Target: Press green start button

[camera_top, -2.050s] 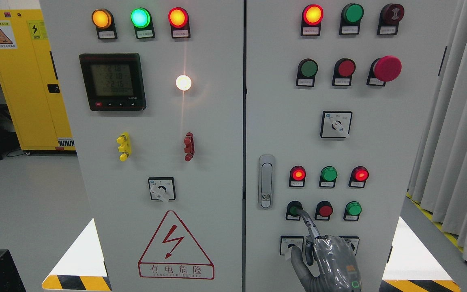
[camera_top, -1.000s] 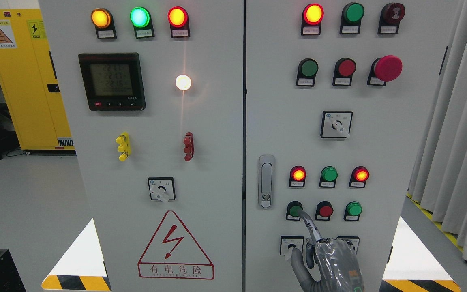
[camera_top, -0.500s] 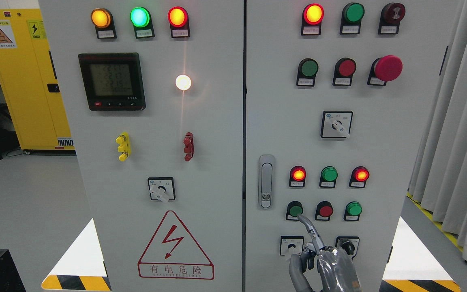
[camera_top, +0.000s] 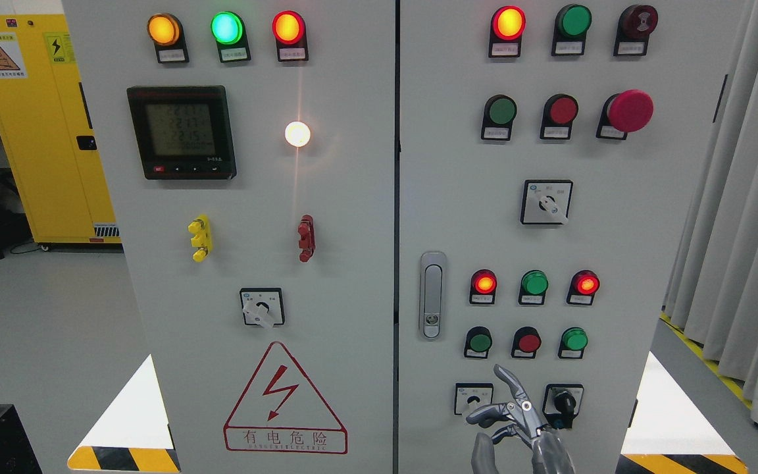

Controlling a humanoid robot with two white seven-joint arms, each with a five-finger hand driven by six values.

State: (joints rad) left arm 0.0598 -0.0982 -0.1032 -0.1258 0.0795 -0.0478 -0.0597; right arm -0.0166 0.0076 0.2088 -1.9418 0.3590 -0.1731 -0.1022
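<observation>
Right hand (camera_top: pixel 517 428): low in view at bottom edge, right of centre; grey, partly cropped. Fingers (camera_top: pixel 505 380) spread and relaxed, holding nothing; one raised up and leftward above the palm, others (camera_top: pixel 484 415) fanned out to the palm's left, slightly bent. Thumb (camera_top: pixel 482 454) below them, pointing up. Wrist and forearm out of frame.

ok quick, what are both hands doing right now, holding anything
right hand: open, fingers spread, holding nothing, below the green start button and not touching it.
left hand: not in view.
</observation>
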